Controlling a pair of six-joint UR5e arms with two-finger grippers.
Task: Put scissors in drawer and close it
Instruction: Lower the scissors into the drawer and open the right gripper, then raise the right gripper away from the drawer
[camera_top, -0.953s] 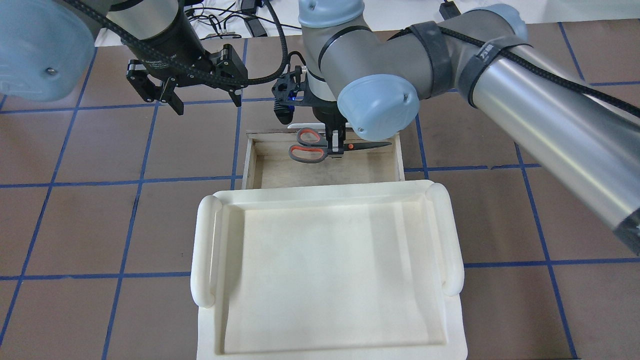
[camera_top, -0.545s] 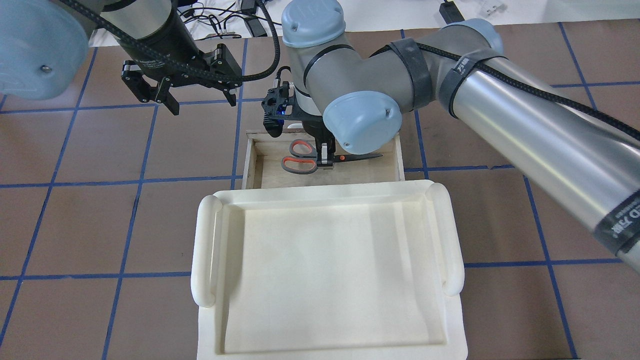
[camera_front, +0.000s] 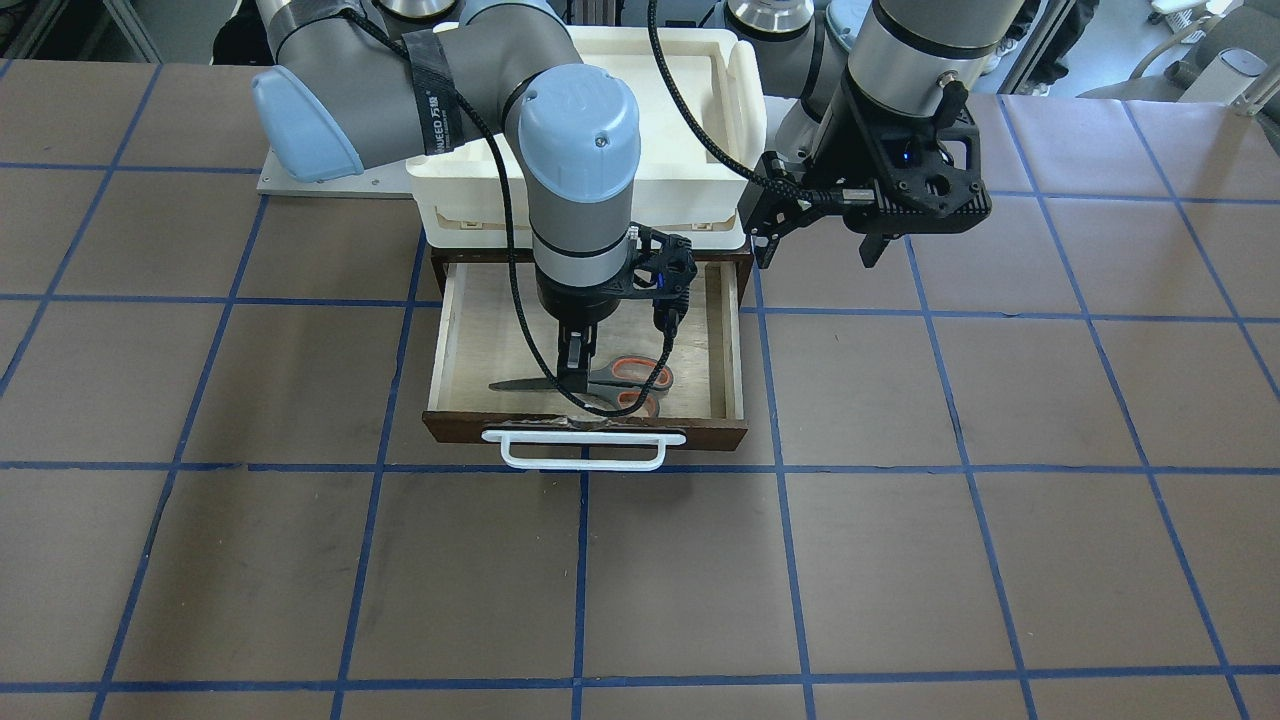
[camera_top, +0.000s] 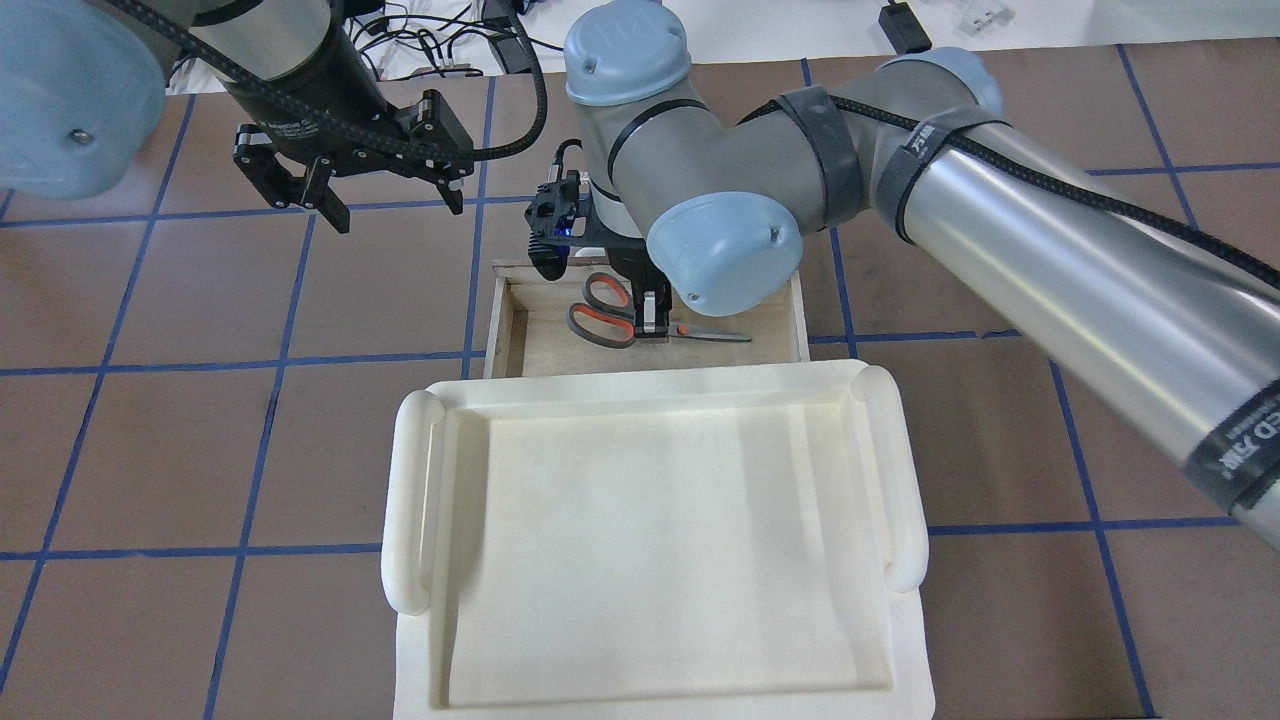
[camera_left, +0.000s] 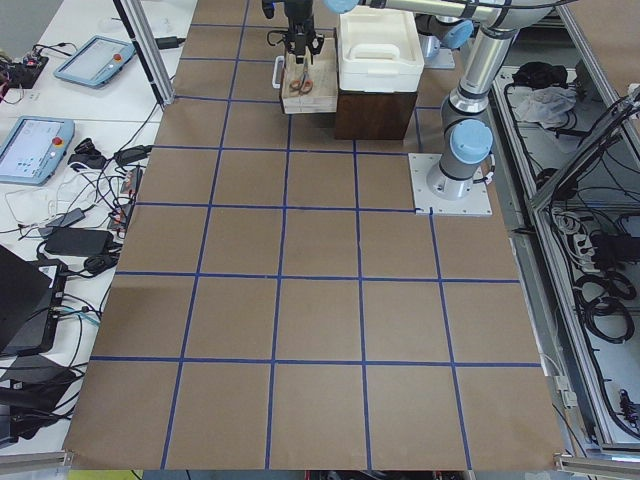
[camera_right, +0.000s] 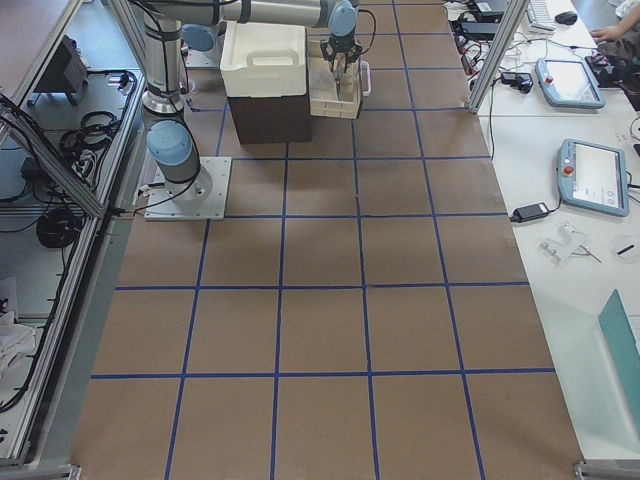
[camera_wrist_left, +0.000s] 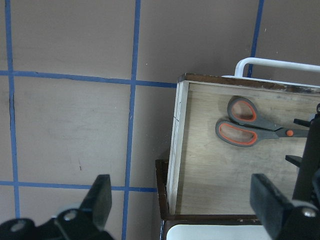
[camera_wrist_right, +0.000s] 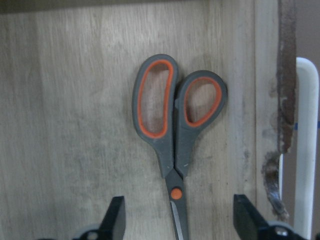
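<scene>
Compared with a second ago, sets the scissors (camera_wrist_right: 172, 150) down flat on the pale floor of the open drawer (camera_top: 497, 320) and spreads the right tool (camera_top: 650, 320) wide, fingers (camera_wrist_right: 117, 222) on either side of the blade without touching it. Looks like a release just made, with withdrawal and closing yet to come. To do that well: keep the jaws wide, rise straight up so as not to drag the blade, and clear the drawer walls and the cream tray (camera_top: 410, 500) on top of the cabinet (camera_left: 375, 118). Then press on the dark front by the white bar handle (camera_front: 585, 450) and push squarely toward the cabinet. No call to reposition anything, with the handles near the front wall, the blades along the drawer's width and nothing over the rim. Reaches in past the side of the tray with the right arm (camera_top: 1000, 200), wrist turned straight down into the drawer. Holds the left tool (camera_top: 395, 205) open and empty above the worktop (camera_top: 150, 450), off the drawer's left side, pointing down.
</scene>
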